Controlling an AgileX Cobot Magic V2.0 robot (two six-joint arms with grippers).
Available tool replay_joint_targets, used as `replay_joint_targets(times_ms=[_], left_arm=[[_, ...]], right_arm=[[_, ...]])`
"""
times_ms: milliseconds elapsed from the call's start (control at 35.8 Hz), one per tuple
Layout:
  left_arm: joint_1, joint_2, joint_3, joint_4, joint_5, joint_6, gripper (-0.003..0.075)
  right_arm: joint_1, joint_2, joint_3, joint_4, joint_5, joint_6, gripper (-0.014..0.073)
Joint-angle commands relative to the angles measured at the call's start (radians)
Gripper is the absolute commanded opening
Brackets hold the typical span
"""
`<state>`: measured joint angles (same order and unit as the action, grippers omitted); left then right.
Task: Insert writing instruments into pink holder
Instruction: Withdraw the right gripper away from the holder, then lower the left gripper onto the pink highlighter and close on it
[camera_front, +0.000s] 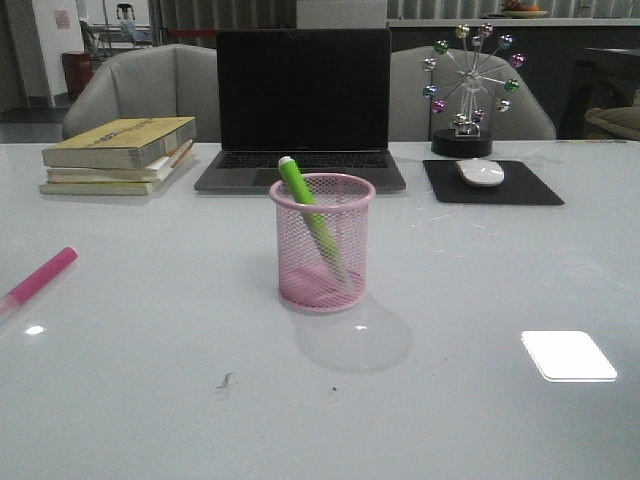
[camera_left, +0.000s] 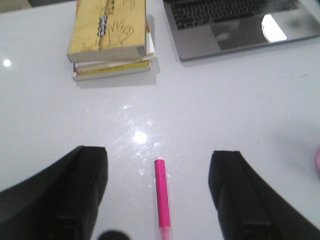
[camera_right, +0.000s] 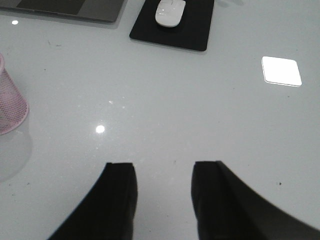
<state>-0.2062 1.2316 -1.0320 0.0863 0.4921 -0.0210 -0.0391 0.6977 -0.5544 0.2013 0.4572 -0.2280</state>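
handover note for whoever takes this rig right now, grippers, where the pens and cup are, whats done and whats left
Left gripper: open, empty, fingers on either side of the pink pen, not touching it as far as the left wrist view shows.
Right gripper: open, empty, over bare table, to the right of the pink holder.
Pink holder: upright at mid-table, in front of the laptop.
Green pen: already in the holder, leaning, top end poking above the rim.
Pink pen: lying flat on the table near its left edge.
Done: one pen of two. Left: grasp the pink pen and drop it into the holder.
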Motion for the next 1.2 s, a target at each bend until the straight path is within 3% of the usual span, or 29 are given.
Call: replay_joint_targets(times_ms=[0, 140, 251, 726, 1172], left_arm=[[-0.007, 0.084, -0.161, -0.02, 0.114, -0.009, 0.049], [-0.007, 0.242, -0.328, -0.075, 0.318, -0.009, 0.049], [-0.007, 0.34, -0.407, -0.086, 0.376, -0.029, 0.0489], [0.035, 0.56, -0.436, -0.086, 0.382, -0.07, 0.049], [0.055, 0.673, -0.438, -0.086, 0.299, -0.07, 0.0489]], right_arm=[[-0.005, -0.005, -0.028, 0.002, -0.062, -0.007, 0.0393], [-0.005, -0.005, -0.028, 0.002, -0.057, -0.007, 0.0393], [-0.005, -0.005, -0.028, 0.002, -0.051, -0.007, 0.0393], [-0.005, -0.005, -0.028, -0.054, -0.049, -0.007, 0.0393], [-0.005, -0.005, -0.028, -0.065, -0.045, -0.007, 0.0393]])
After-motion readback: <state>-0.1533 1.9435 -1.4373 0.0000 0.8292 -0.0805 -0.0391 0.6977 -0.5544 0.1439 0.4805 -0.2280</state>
